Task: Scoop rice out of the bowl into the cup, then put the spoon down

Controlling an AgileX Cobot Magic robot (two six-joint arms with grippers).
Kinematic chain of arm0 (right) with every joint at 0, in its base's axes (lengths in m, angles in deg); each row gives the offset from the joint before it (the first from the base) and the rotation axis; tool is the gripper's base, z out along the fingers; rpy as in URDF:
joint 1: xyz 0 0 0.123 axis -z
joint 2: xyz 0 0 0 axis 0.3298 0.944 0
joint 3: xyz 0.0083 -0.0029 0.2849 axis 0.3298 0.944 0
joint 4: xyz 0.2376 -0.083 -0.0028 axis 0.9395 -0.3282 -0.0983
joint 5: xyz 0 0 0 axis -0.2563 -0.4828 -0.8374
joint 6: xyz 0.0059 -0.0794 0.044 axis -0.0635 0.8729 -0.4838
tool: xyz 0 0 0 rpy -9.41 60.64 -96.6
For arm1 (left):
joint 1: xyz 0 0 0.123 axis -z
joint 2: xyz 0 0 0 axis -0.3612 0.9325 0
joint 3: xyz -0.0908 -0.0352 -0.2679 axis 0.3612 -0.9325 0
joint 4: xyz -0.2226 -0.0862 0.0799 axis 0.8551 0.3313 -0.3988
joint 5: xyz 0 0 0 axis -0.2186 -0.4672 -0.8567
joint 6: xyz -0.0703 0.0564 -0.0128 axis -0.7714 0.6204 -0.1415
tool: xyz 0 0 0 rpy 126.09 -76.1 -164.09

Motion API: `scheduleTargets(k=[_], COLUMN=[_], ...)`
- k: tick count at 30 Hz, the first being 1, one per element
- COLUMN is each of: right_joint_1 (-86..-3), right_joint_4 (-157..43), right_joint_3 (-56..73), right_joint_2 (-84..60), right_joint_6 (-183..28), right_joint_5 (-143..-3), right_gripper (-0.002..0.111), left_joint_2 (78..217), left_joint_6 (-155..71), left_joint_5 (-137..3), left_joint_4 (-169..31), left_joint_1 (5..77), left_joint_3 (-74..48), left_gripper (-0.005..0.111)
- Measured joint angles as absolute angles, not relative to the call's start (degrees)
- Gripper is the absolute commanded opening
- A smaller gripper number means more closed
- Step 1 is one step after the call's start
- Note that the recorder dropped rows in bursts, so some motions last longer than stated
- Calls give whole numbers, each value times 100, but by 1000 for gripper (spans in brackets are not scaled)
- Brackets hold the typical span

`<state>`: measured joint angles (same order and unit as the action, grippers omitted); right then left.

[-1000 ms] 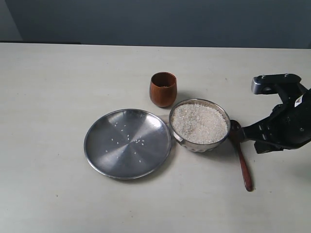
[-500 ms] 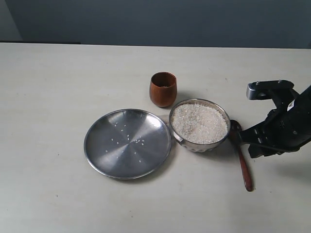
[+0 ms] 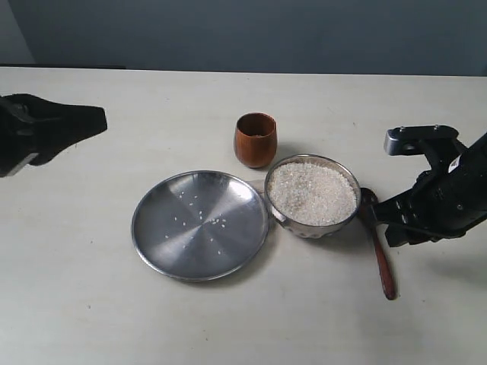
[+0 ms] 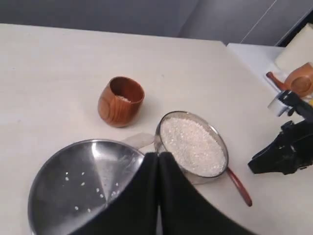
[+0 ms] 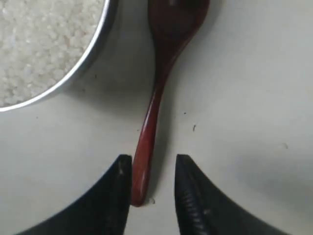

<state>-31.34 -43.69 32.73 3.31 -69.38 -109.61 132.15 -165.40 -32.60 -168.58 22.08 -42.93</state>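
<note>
On the near right of the worktop (image 3: 91, 319), the spoon (image 3: 380, 258) lies flat beside the bowl (image 3: 308, 226), with the right claw (image 5: 152, 164) parted above its handle end. Lower with a finger to each side of it, then close to grip. Farther back stands the cup (image 3: 256, 139). Unlike earlier, the left claw (image 4: 157, 155), pressed together, now shows at the left.

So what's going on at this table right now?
A dark wooden spoon lies on the table beside the shiny steel bowl of white rice. The right gripper hovers with open jaws above its handle, not gripping it. The small reddish-brown wooden cup nearby has a little rice inside. The left gripper is shut and empty.
</note>
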Motion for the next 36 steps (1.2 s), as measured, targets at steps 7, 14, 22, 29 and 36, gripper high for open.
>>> scheduleTargets(k=[7,14,22,29,36], right_joint_1=[-3134,-3134,-3277,-3711,-3774], right_joint_4=[-4359,-4056,-3997,-3997,-4019], right_joint_3=[3293,3318,3318,3318,3318], right_joint_2=[501,767,1235,1442,1442], right_joint_6=[-6938,-6873,-6839,-6870,-7156], right_joint_5=[-10908,-10623,-10424,-10308,-10253], right_gripper=[31,31,31,31,31], left_joint_2=[14077,14350,14350,14350,14350], left_joint_6=[-15525,-14690,-14602,-14602,-14602], left_joint_5=[-3291,-3505,-3705,-3715,-3715], left_joint_4=[-16867,-16905,-16905,-16905,-16905], left_joint_1=[2208,2208,2208,2208,2208], left_joint_3=[-4284,-4284,-4284,-4284,-4284], left_gripper=[0,0,0,0,0])
